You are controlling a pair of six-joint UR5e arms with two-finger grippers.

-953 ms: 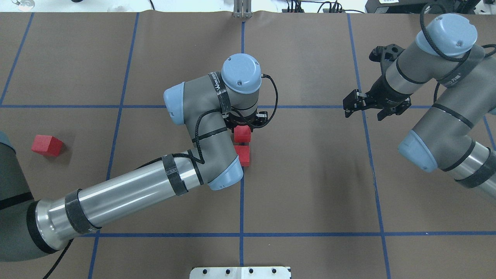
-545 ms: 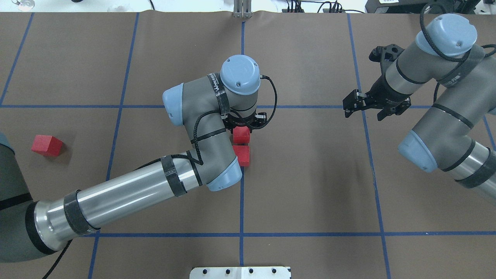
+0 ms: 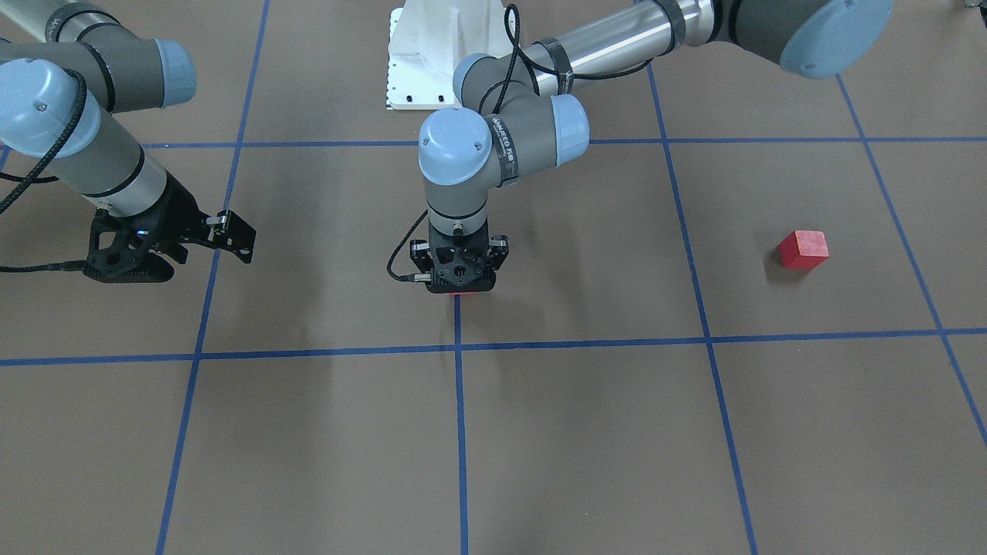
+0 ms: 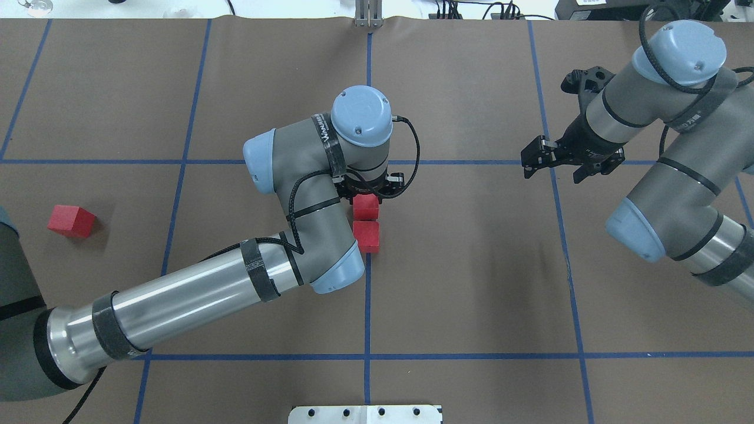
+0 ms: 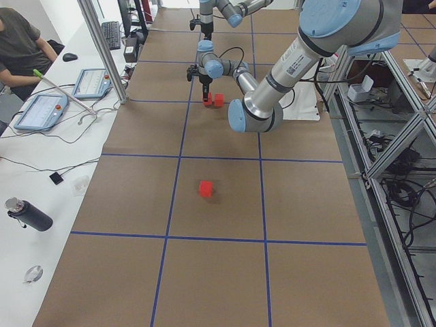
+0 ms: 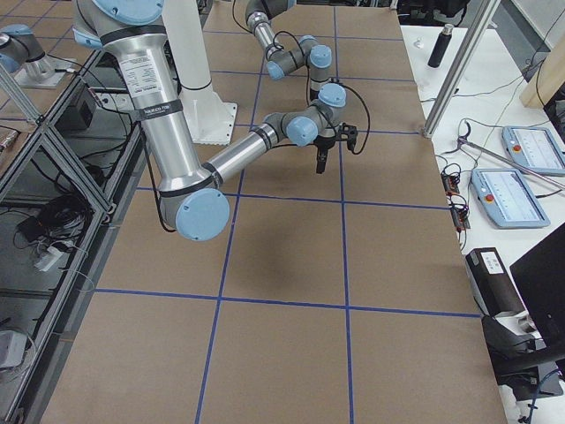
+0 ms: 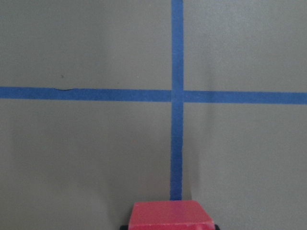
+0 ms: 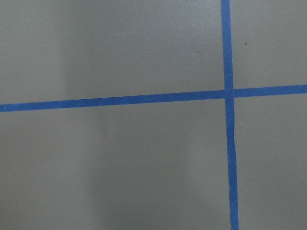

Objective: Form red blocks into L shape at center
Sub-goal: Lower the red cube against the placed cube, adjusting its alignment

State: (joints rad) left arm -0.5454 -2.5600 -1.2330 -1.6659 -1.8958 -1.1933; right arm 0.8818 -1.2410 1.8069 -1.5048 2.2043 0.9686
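While left claw (image 3: 459, 287) pinches red block (image 4: 366, 207) beside second block (image 4: 367, 235), right claw (image 4: 552, 174) hangs spread.

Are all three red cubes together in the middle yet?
No: the nearer centre cube and the farther centre cube sit together, but the lone cube lies far off to the left.

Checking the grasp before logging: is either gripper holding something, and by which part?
The left gripper grips a small matte red cube by two opposite side faces. The right gripper is open, holding nothing.
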